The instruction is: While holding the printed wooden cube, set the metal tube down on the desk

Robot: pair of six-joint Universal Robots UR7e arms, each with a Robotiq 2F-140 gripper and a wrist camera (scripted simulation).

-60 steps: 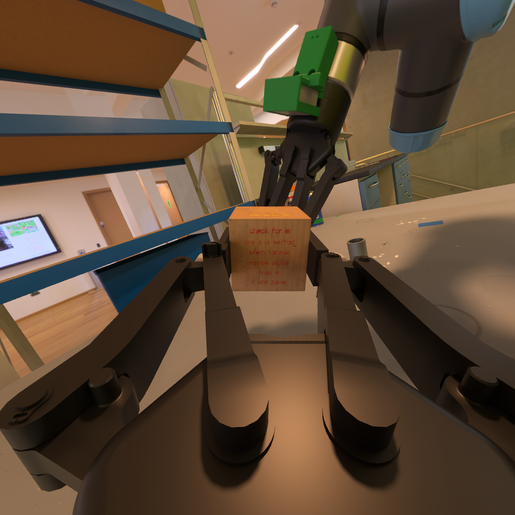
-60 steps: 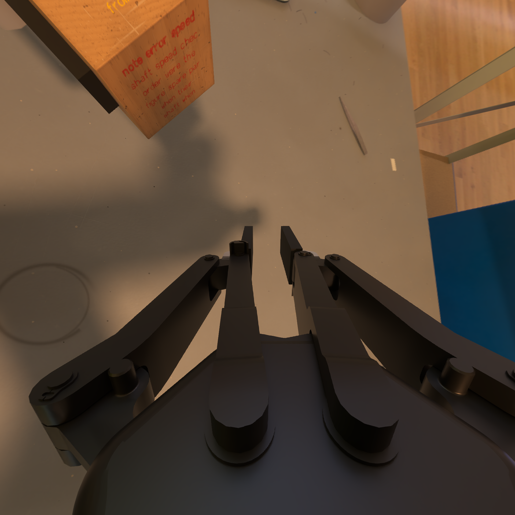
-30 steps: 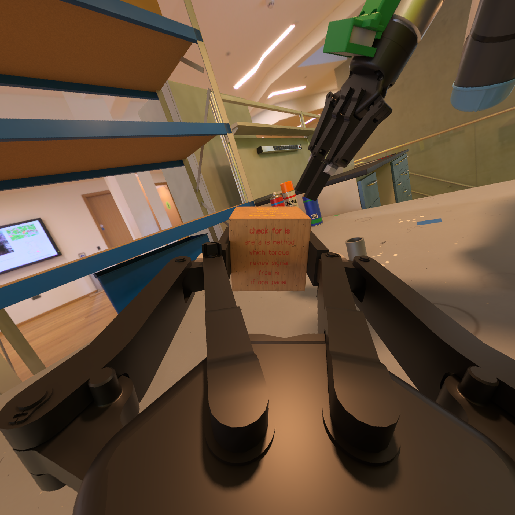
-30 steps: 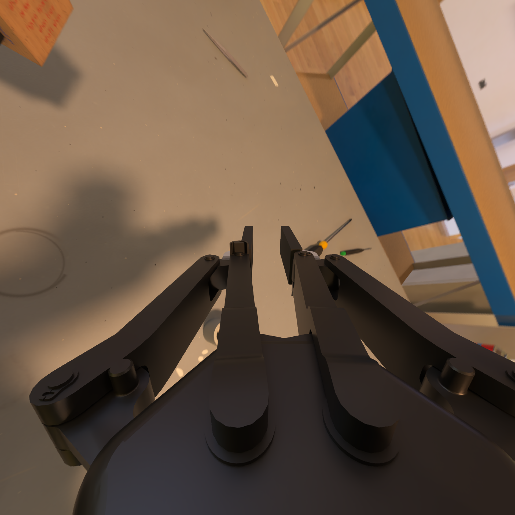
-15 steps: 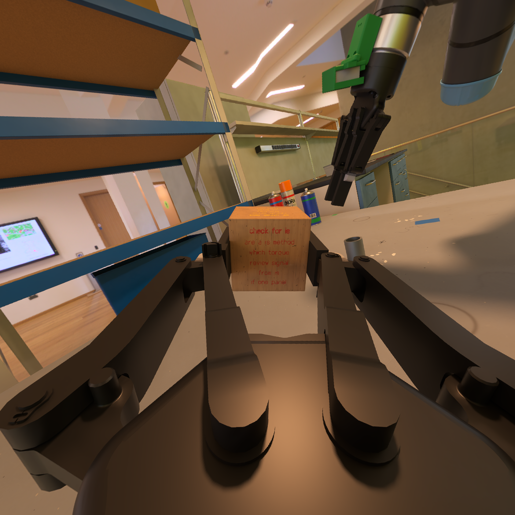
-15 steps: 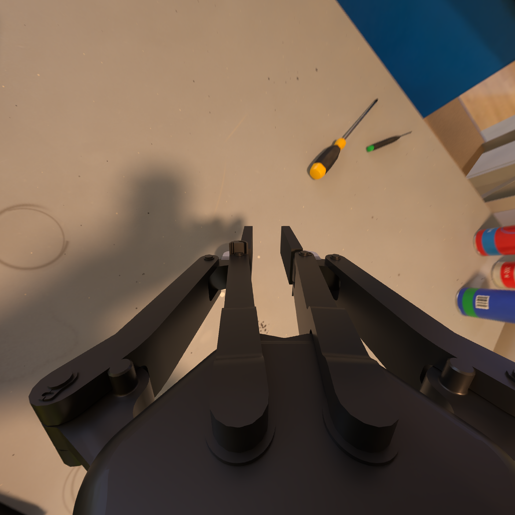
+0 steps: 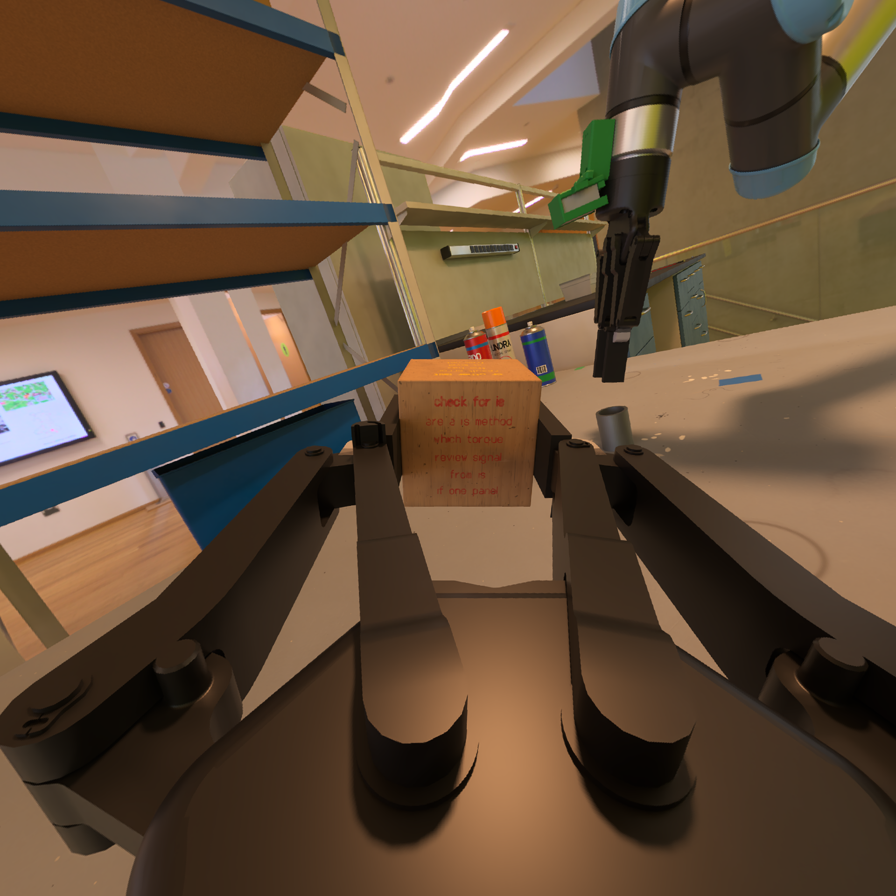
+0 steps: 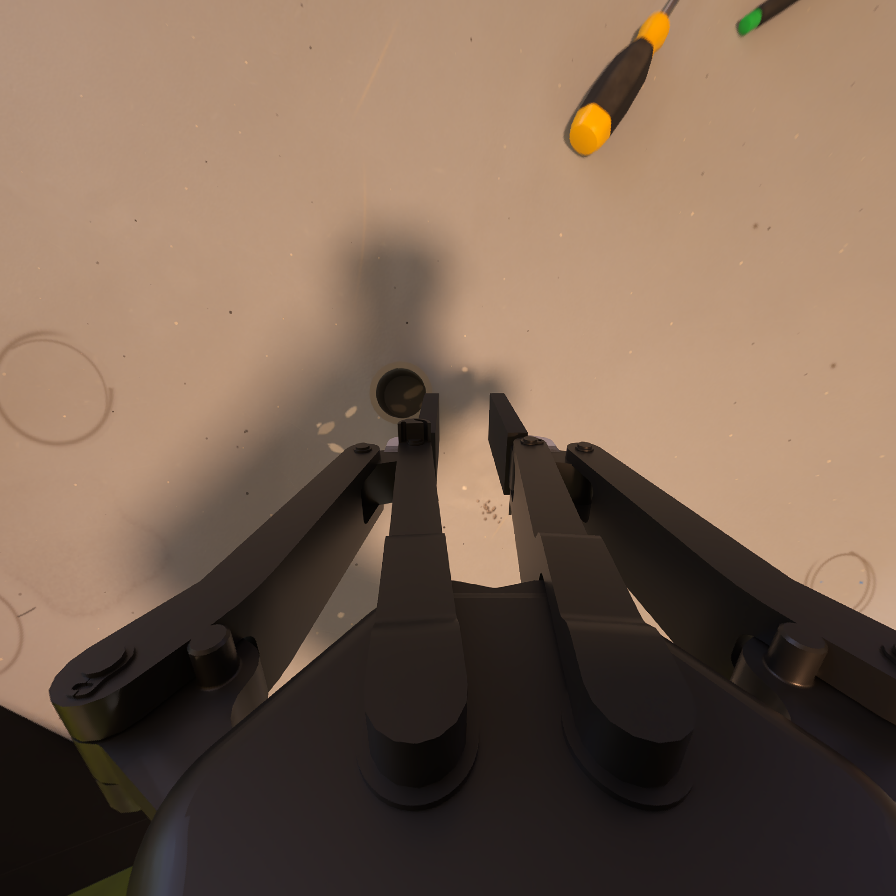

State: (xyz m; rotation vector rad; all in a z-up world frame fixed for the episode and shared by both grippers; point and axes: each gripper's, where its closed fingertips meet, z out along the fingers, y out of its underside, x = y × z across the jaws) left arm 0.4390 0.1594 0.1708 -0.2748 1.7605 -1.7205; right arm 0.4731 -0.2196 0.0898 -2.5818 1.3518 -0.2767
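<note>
1. Since 2 s ago your right gripper (image 8: 463,412) has swung away from the printed wooden cube (image 7: 469,439), crossed the desk (image 8: 194,145) and now points straight down over the metal tube (image 8: 400,392).
2. The tube stands upright on the desk and you see down its bore. It sits just off the left fingertip at about 11 o'clock from the gap, not between the fingers.
3. Right gripper: fingers slightly apart, nothing between them, same gap as 2 s ago. My read: shift left to centre on the tube before descending. That gap looks too narrow for it.
4. Left gripper (image 7: 468,451): clamped on the cube, unmoved across all frames. Hold condition is met.
5. From the left wrist, the tube (image 7: 613,426) is at 2 o'clock from the cube, with the right gripper (image 7: 612,361) hanging above it.
6. Count: 1 cube, 1 tube, 2 screwdrivers (orange-and-black handle (image 8: 613,87), green-tipped (image 8: 756,17)) at 1 o'clock, 3 spray cans (image 7: 499,337).
7. The tube is already on the desk, so the set-down looks finished or redundant. Check before you grasp.
</note>
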